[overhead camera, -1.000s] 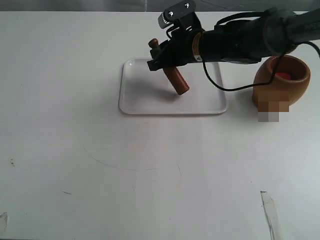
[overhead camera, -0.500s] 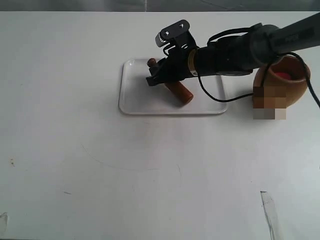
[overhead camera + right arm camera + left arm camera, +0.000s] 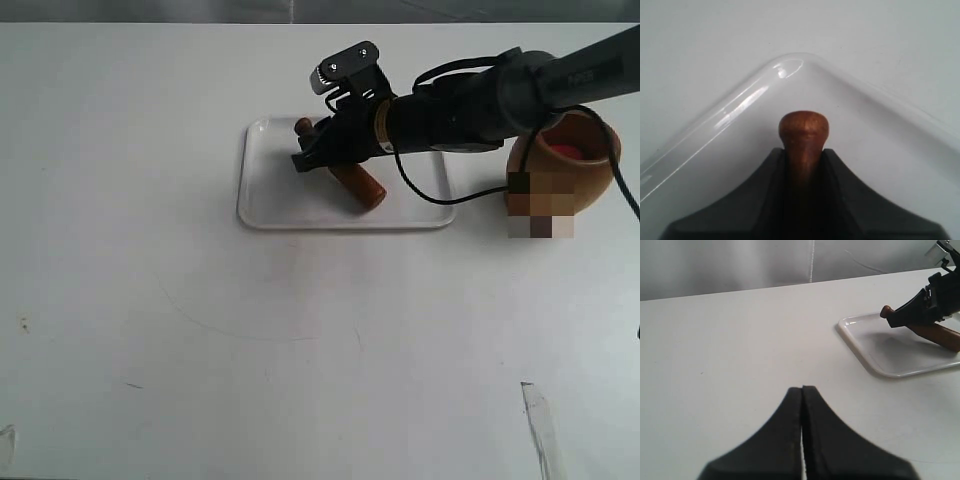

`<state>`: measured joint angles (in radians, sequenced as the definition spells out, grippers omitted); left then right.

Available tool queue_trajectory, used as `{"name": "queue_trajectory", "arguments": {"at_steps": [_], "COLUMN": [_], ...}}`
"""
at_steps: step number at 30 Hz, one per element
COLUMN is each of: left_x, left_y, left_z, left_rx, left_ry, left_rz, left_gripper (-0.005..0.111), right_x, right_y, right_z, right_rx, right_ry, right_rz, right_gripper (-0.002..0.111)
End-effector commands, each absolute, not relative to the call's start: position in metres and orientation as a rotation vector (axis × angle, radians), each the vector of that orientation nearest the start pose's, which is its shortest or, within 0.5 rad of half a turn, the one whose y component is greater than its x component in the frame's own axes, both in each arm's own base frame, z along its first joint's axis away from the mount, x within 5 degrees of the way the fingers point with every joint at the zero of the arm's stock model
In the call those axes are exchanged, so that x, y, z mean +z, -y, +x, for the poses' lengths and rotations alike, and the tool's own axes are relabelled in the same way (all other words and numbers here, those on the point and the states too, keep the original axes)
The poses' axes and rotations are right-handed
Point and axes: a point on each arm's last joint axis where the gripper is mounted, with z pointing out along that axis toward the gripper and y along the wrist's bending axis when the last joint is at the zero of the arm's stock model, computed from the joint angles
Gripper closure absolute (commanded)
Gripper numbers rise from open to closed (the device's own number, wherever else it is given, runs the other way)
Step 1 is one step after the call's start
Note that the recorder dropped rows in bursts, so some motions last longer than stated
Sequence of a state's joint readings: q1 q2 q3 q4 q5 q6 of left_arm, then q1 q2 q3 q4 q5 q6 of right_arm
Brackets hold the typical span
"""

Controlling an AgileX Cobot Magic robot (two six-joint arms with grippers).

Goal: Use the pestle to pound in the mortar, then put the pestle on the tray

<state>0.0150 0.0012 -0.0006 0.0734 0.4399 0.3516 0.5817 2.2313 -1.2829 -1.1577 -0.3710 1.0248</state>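
The white tray [image 3: 290, 205] lies at the back middle of the table. My right gripper [image 3: 312, 152] reaches over it from the right, shut on the reddish-brown pestle [image 3: 360, 184] near its knobbed end [image 3: 803, 126]. The pestle slants down, its thick end low on or just above the tray floor. In the right wrist view the knob sticks out between the fingers [image 3: 765, 175], above the tray's corner [image 3: 790, 65]. The light-brown mortar [image 3: 570, 165] stands right of the tray, partly behind the arm. My left gripper [image 3: 802, 389] is shut and empty, over bare table well short of the tray [image 3: 875, 347].
A black cable [image 3: 450, 175] loops from the right arm down across the tray's right edge toward the mortar. A scrap of clear tape [image 3: 538, 410] lies near the table's front right. Faint scratches mark the white tabletop [image 3: 250, 330].
The right gripper lowered the pestle toward the tray between one second and half a second ago. Since then it has hardly moved. The left gripper's earlier state is not shown.
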Motion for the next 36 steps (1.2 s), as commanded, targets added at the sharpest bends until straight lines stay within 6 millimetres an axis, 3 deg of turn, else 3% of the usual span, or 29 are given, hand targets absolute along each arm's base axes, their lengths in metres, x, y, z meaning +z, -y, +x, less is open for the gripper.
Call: {"name": "queue_trajectory", "arguments": {"at_steps": [1, 7, 10, 19, 22, 25, 29, 33, 36], "left_x": [0.174, 0.174, 0.174, 0.174, 0.174, 0.174, 0.174, 0.174, 0.174], "left_y": [-0.003, -0.003, -0.003, -0.003, -0.003, -0.003, -0.003, -0.003, -0.003], "left_z": [0.051, 0.051, 0.051, 0.051, 0.051, 0.051, 0.051, 0.051, 0.051], "left_rx": [0.302, 0.302, 0.302, 0.302, 0.302, 0.302, 0.302, 0.302, 0.302], "left_ry": [-1.897, -1.897, -1.897, -1.897, -1.897, -1.897, -1.897, -1.897, -1.897], "left_rz": [0.361, 0.361, 0.361, 0.361, 0.361, 0.361, 0.361, 0.361, 0.361], "left_gripper": [0.107, 0.107, 0.107, 0.107, 0.107, 0.107, 0.107, 0.107, 0.107], "right_x": [0.083, 0.083, 0.083, 0.085, 0.098, 0.133, 0.194, 0.252, 0.280], "right_y": [-0.273, -0.273, -0.273, -0.273, -0.272, -0.272, -0.270, -0.264, -0.255], "right_z": [0.357, 0.357, 0.357, 0.357, 0.358, 0.359, 0.352, 0.331, 0.310], "right_rx": [0.606, 0.619, 0.619, 0.619, 0.610, 0.616, 0.689, 0.706, 0.708], "right_ry": [-2.128, -2.143, -2.143, -2.139, -2.116, -2.054, -1.977, -1.889, -1.868], "right_rz": [-0.966, -0.940, -0.940, -0.939, -0.926, -0.888, -0.785, -0.830, -0.890], "right_gripper": [0.105, 0.078, 0.070, 0.069, 0.069, 0.069, 0.069, 0.070, 0.079]}}
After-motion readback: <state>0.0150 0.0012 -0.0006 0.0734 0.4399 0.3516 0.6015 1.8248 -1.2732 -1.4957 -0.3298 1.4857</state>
